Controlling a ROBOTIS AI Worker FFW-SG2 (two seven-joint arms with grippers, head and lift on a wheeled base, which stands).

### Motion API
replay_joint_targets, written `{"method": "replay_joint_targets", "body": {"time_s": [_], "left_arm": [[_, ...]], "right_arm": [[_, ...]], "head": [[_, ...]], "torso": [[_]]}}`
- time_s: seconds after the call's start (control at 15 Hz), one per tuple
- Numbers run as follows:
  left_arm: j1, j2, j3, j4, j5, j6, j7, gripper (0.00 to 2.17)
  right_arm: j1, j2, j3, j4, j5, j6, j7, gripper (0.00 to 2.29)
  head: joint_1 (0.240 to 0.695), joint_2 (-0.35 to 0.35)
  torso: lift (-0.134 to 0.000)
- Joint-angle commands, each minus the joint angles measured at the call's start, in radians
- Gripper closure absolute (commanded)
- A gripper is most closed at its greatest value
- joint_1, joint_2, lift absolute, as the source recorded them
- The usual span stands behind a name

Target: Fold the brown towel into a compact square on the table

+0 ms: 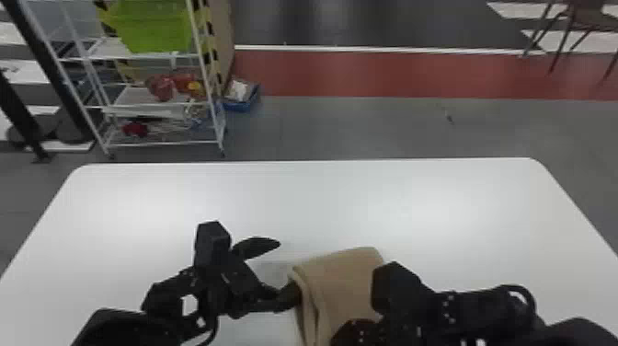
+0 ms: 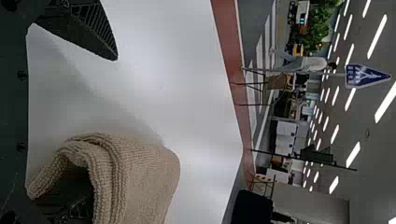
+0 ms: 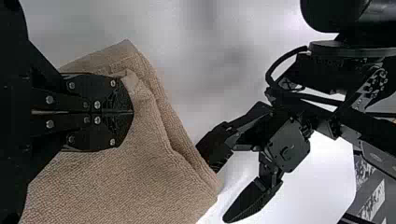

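Observation:
The brown towel [image 1: 342, 280] lies folded in layers near the table's front edge. My left gripper [image 1: 277, 270] stands open at its left side, one finger off over the table, the other at the layered edge. In the left wrist view, the towel [image 2: 144, 182] drapes over the lower finger of my left gripper [image 2: 103, 123], partly hiding it. My right gripper [image 1: 396, 287] is over the towel's right part, its fingertips hidden there by its own body. The right wrist view has the right gripper [image 3: 126, 112] shut on the towel [image 3: 126, 177], beside a raised edge.
The white table [image 1: 317, 202] extends beyond and to both sides of the towel. Past its far edge stand a wire rack [image 1: 161, 143] with a green bin [image 1: 154, 27] and a blue box [image 1: 241, 103] on the floor.

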Motion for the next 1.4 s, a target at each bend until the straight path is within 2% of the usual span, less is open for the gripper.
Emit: {"method": "replay_joint_targets", "body": {"time_s": [0.0,0.27,0.53,0.67,0.8,1.07,1.13,1.27,1.33], "left_arm": [[0.024,-0.003,0.007,-0.031,-0.019,-0.034,0.007,0.07],[0.032,-0.003,-0.003,-0.032,-0.032,-0.102,0.006,0.07],[0.032,-0.003,-0.023,-0.049,-0.167,-0.148,-0.033,0.07],[0.022,-0.003,-0.029,-0.069,-0.258,-0.151,-0.097,0.07],[0.010,-0.003,-0.026,-0.083,-0.316,-0.163,-0.166,0.07],[-0.011,-0.003,0.023,-0.137,-0.336,-0.178,-0.294,0.07],[-0.014,-0.003,0.033,-0.140,-0.362,-0.175,-0.297,0.07],[-0.014,-0.003,0.063,-0.158,-0.416,-0.166,-0.247,0.07],[-0.010,-0.003,0.070,-0.164,-0.414,-0.148,-0.215,0.07]], "right_arm": [[0.001,0.000,0.013,0.012,0.012,-0.011,0.003,2.17],[0.007,-0.002,0.031,0.021,0.030,-0.015,0.003,2.17],[0.010,-0.002,0.037,0.035,0.036,-0.018,0.003,2.17],[0.010,0.000,0.037,0.035,0.036,-0.018,0.003,2.17],[0.010,0.000,0.039,0.035,0.036,-0.018,0.003,2.17],[0.010,0.000,0.037,0.035,0.036,-0.018,0.003,2.17],[0.010,0.000,0.037,0.035,0.036,-0.018,0.003,2.17],[0.009,0.001,0.037,0.035,0.036,-0.021,0.003,2.17],[0.009,0.001,0.037,0.038,0.036,-0.021,0.003,2.17]], "head": [[0.695,-0.001],[0.695,0.015],[0.695,0.002],[0.695,-0.005],[0.695,-0.009],[0.695,-0.010],[0.695,-0.007],[0.695,0.012],[0.695,0.041]], "torso": [[-0.122],[-0.122],[-0.122],[-0.122],[-0.122],[-0.122],[-0.122],[-0.122],[-0.122]]}}
